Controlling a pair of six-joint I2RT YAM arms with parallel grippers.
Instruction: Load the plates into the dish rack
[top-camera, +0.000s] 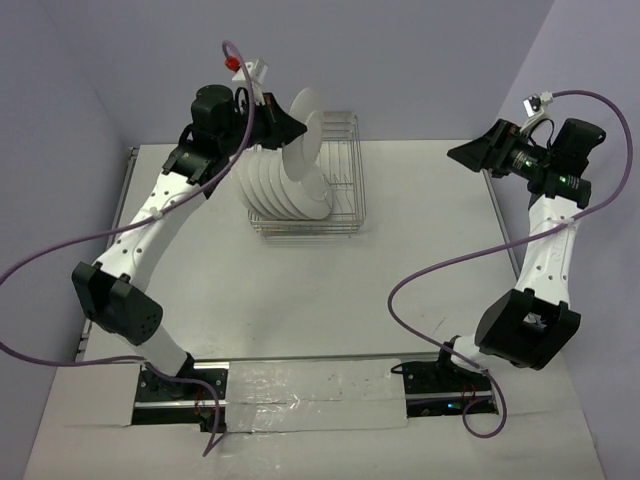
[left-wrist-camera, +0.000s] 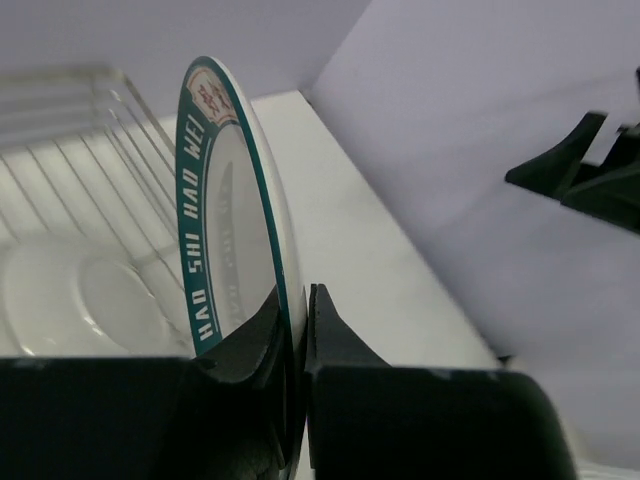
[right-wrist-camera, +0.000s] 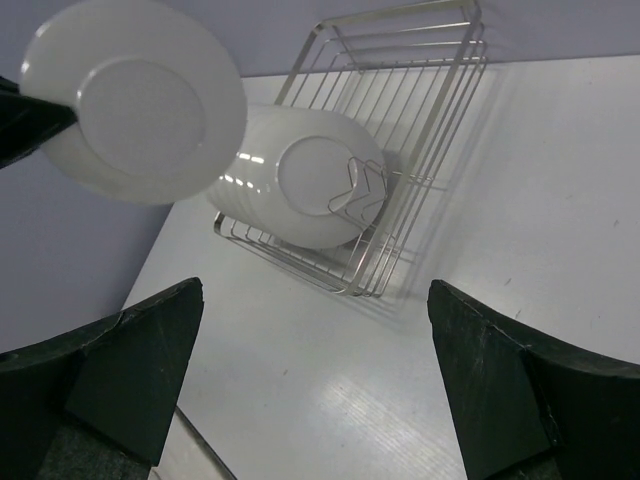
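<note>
One plate (left-wrist-camera: 228, 190) inside left pincer (left-wrist-camera: 298, 302)

stacked plates (top-camera: 285, 188) fill dish rack (top-camera: 350, 170) left part, right slots open

The left claw (left-wrist-camera: 298, 310) pinches the edge of an upright teal-rimmed plate (left-wrist-camera: 225, 190); behind it, a white plate (left-wrist-camera: 90, 300) sits in the dish rack (left-wrist-camera: 90, 130).

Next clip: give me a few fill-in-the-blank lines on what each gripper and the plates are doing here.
The left gripper is shut on one ___.
That plate hangs over the dish rack, its underside plain ___.
The right gripper is ___ and empty.
The other plates stand on edge inside the ___.
Missing: plate; white; open; rack.
</note>
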